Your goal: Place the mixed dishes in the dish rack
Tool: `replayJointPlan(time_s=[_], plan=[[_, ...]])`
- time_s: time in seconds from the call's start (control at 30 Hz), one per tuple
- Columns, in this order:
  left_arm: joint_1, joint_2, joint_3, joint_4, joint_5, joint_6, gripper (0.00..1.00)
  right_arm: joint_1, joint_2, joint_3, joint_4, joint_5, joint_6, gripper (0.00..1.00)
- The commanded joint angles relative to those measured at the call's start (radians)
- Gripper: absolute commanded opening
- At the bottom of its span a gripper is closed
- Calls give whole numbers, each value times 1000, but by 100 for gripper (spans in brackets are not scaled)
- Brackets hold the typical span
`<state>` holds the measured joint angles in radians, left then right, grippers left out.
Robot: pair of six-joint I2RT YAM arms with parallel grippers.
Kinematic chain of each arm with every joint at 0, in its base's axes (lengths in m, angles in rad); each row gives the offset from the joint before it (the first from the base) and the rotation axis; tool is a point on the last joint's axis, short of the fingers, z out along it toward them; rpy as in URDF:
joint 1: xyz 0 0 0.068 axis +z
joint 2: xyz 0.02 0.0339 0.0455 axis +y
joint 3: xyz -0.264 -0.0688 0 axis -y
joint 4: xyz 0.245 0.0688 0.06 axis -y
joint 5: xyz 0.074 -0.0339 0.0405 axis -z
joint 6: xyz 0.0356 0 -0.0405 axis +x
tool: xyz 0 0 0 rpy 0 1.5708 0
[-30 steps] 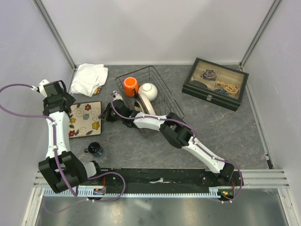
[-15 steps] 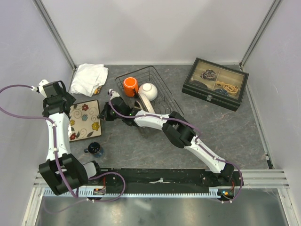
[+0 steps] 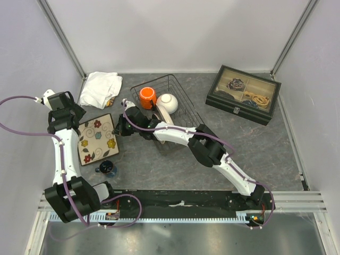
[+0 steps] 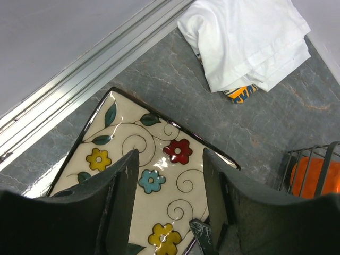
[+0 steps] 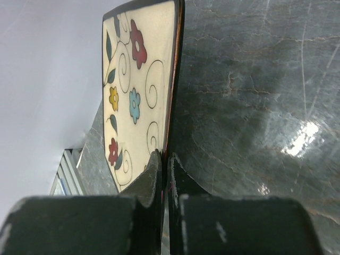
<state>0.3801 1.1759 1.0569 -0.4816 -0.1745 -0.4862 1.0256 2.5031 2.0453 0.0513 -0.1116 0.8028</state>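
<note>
The square tan flower-patterned plate (image 3: 97, 139) lies at the left of the table, its right edge raised a little. My right gripper (image 3: 118, 130) is shut on that edge; the right wrist view shows the fingers (image 5: 153, 172) pinching the dark rim of the plate (image 5: 139, 79). My left gripper (image 4: 170, 159) hangs open over the plate (image 4: 151, 159), touching nothing, and sits at the plate's far left (image 3: 70, 114). The dish rack (image 3: 185, 118) holds the orange mug (image 3: 147, 97), the white bowl (image 3: 167, 101) and the cream brown-rimmed plate (image 3: 161, 111) standing on edge.
A folded white cloth (image 3: 101, 87) lies at the back left, near the rack. A black glass-lidded box (image 3: 243, 94) stands at the back right. A small dark cup (image 3: 108, 168) sits just in front of the flowered plate. Walls close in on both sides.
The right gripper has shifted slightly left while gripping the plate's edge; the plate has turned and slid, its near corner swinging toward the dark cup. The left arm has barely moved.
</note>
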Motion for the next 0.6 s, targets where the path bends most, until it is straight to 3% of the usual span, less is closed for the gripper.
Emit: replayJointPlan(time_s=[0.0,0.57], plan=[[5,-32,15,3,23,-26,58,-1,-145,6,-1,16,-93,0],[5,-39,-21,6,116,-51,58,-71,-337,-160,-50,78,-143,0]])
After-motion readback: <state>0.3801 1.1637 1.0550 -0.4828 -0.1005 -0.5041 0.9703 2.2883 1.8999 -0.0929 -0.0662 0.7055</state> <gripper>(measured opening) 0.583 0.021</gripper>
